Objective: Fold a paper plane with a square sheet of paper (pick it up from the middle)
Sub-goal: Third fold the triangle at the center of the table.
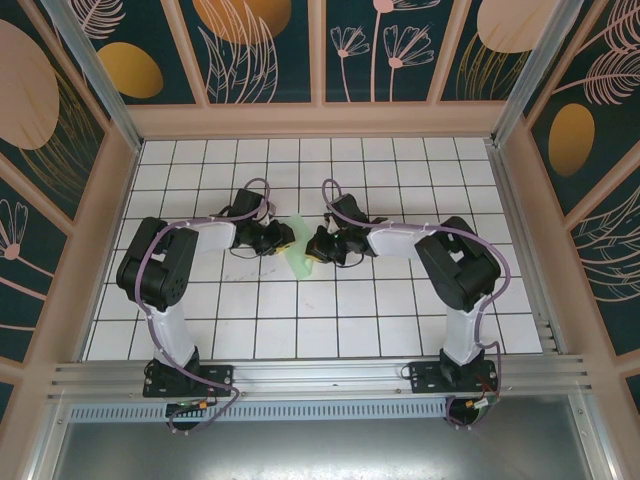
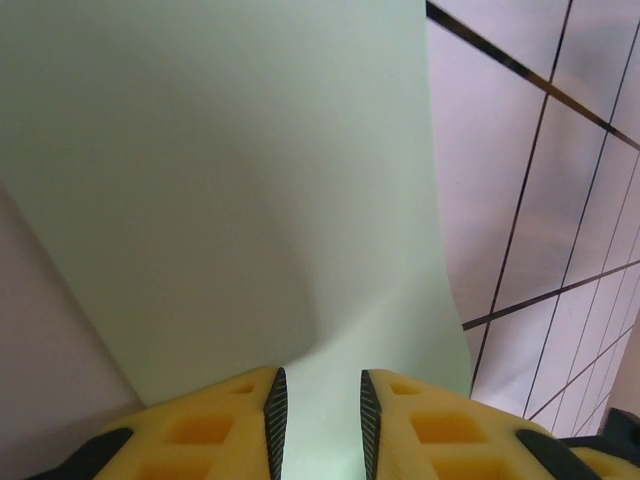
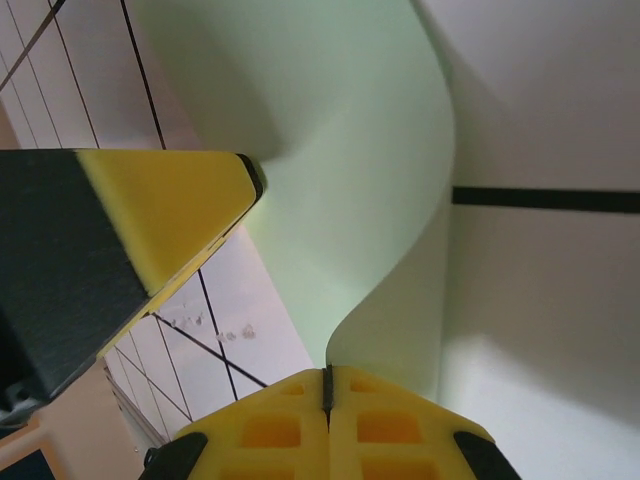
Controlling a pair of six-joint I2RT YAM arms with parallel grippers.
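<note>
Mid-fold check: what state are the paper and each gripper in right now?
paper: bowed into a curve between the two grippers, not lying flat.
left gripper: open, jaws apart with the paper running across the gap.
right gripper: shut, pinching the paper at its edge.

Walls: standing on three sides, showing dark teal panels with gold ovals and pale leaf drawings.
Tabletop: lying white under a thin black grid.
Aluminium rail: running along the near edge.
</note>
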